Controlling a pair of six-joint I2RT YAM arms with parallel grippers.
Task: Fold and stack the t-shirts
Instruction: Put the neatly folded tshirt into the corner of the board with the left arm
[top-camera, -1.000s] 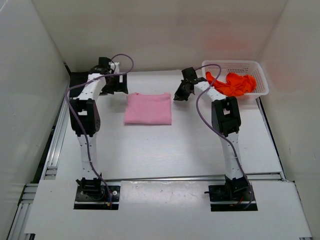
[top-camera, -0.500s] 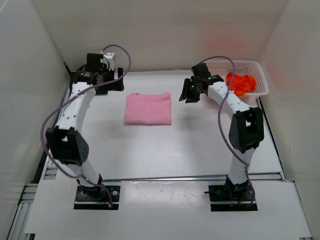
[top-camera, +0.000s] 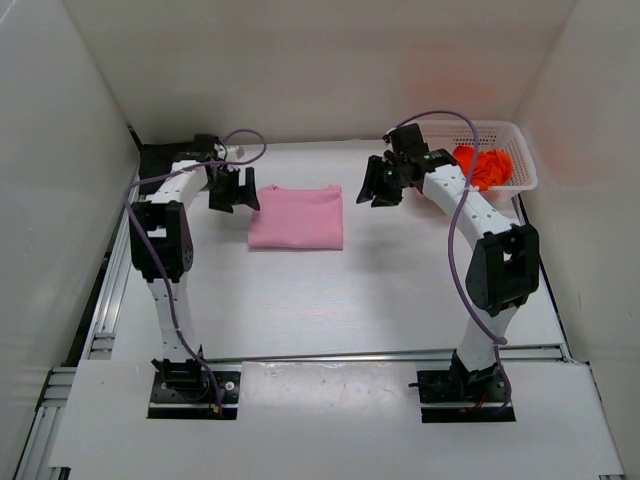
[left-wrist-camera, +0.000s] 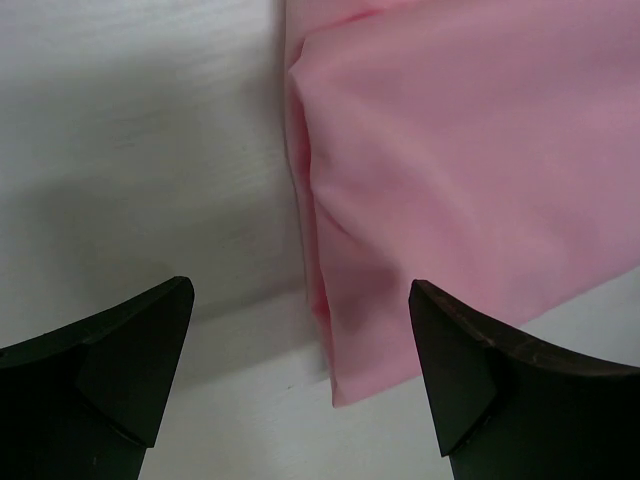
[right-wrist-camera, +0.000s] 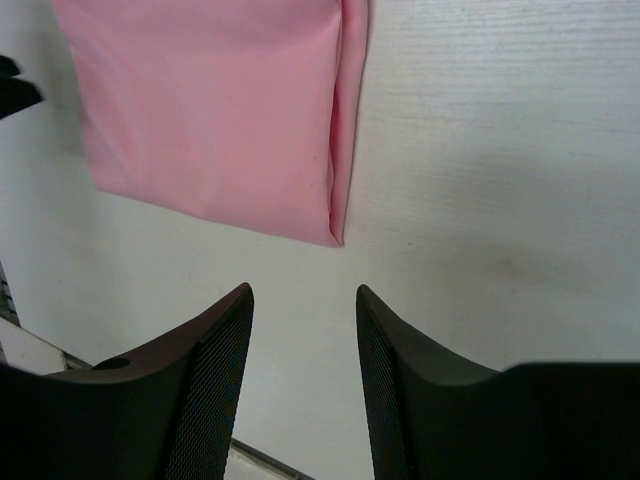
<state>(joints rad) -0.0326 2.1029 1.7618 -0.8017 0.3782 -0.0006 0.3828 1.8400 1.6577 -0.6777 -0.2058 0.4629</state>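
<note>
Folded light pink cloth t-shirt (top-camera: 296, 217) lies flat on the white bench (top-camera: 330, 290). Left pincer (top-camera: 236, 198) gapes wide beside it; right pincer (top-camera: 378, 195) half-open, empty.

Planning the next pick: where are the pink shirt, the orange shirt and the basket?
pink shirt (top-camera: 296, 217): top view, middle of the folded cloth.
orange shirt (top-camera: 485, 166): top view, middle of the crumpled heap.
basket (top-camera: 497, 125): top view, far rim.

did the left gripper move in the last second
Yes. The left gripper has shifted toward the near side of the table and now sits at the far-left corner of the pink t-shirt.
</note>
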